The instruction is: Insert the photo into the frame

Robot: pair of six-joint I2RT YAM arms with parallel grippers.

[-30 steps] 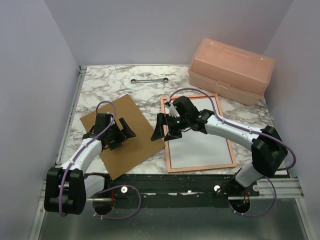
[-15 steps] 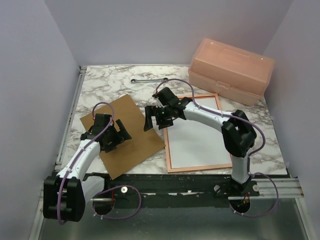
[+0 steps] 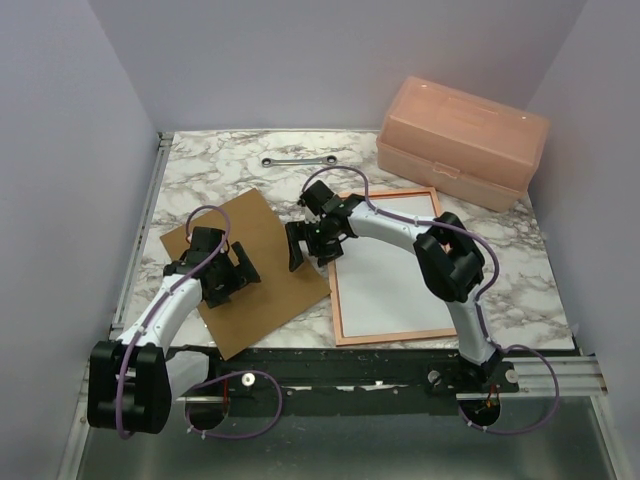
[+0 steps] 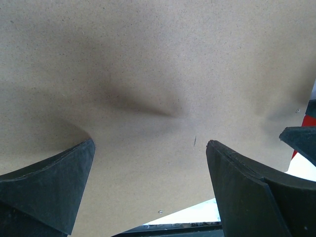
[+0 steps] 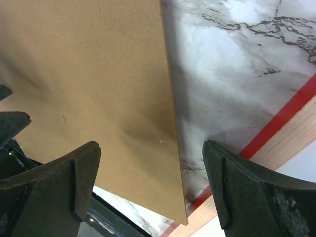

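The left gripper (image 4: 150,148) hung with its jaws spread wide, holding nothing, directly over the flat brown fibreboard backing panel (image 3: 272,292). The right gripper (image 5: 152,145), also wide apart and empty, straddled that panel's right edge, just beside the thin rectangular frame (image 3: 400,337). The frame lay flat on the white marble-patterned table (image 3: 210,170), pale wood-orange side up, a red edge showing. A white sheet (image 3: 385,285) filled its opening; whether this was the photo could not be told.
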